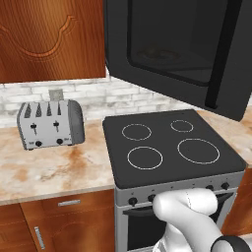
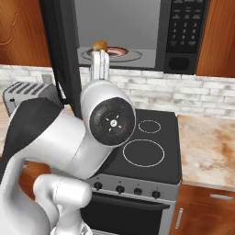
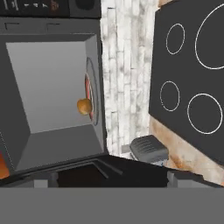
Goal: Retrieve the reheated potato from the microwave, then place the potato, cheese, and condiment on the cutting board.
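Observation:
The microwave (image 2: 186, 27) hangs above the stove with its door (image 1: 172, 49) swung wide open. Inside, the potato (image 2: 100, 45), a small golden-brown lump, rests on the left part of the round turntable plate (image 2: 120, 53). My gripper (image 2: 100, 58) is raised in front of the opening, just below and short of the potato, open and holding nothing. The hand view is rolled sideways and looks into the grey cavity (image 3: 48, 87), with the potato (image 3: 84, 106) against the plate. My gripper (image 3: 111, 179) stands wide at the bottom of that view. The cheese, condiment and cutting board are out of view.
A black stove top (image 1: 170, 145) with several ring burners lies under the microwave. A silver toaster (image 1: 49, 124) stands on the marble counter (image 1: 54, 170) to the left. The open door (image 3: 109, 168) juts out on the left of the opening, close to my arm.

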Controlling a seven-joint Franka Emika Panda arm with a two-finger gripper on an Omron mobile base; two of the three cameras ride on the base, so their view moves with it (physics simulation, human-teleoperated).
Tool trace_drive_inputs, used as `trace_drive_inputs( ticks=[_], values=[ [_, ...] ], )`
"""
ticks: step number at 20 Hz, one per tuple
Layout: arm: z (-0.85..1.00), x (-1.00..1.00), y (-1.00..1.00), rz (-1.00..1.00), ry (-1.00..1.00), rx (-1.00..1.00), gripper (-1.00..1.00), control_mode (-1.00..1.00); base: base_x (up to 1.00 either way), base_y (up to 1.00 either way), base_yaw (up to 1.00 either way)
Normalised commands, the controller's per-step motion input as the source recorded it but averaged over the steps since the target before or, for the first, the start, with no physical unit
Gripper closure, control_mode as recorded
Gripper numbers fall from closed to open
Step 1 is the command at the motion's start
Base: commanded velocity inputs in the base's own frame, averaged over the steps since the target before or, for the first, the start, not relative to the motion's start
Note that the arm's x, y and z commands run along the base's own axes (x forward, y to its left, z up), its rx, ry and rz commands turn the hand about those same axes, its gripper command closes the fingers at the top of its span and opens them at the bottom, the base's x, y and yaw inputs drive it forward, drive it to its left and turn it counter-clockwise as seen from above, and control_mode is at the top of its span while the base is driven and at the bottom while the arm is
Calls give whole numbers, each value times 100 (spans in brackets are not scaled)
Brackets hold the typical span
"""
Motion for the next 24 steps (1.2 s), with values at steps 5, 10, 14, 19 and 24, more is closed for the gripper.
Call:
trace_drive_inputs(
  ticks=[5,10,14,19,24],
  values=[
    [-2,53,0,17,-4,18,-100,-100,0,0,0],
    [0,44,0,26,-12,2,-100,-100,0,0,0],
    [0,40,2,22,-9,0,-100,-100,0,0,0],
    [0,17,14,13,-8,0,-100,-100,0,0,0],
    [0,0,31,6,-8,-6,-100,-100,0,0,0]
  ],
)
